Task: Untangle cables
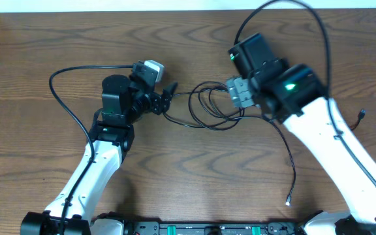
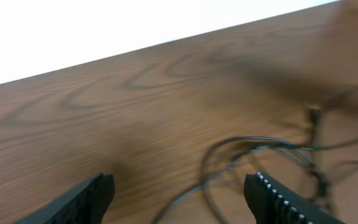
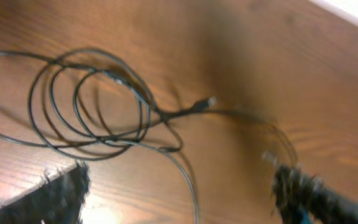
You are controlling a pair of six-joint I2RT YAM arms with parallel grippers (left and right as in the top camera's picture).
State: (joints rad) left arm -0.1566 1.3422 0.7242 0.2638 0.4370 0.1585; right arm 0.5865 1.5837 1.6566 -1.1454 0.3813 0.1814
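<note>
I see both jaws released: left gripper (image 1: 167,98) at nine o'clock of the coiled cables (image 3: 162,114), right gripper (image 1: 232,94) at three

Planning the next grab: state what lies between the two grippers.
The looped cables lie between the left gripper and the right gripper, as the overhead view shows.

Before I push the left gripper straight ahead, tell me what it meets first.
Probably the black cables, whose loops lie on the table just ahead of the open left gripper; height is unclear, so it may pass over them.
</note>
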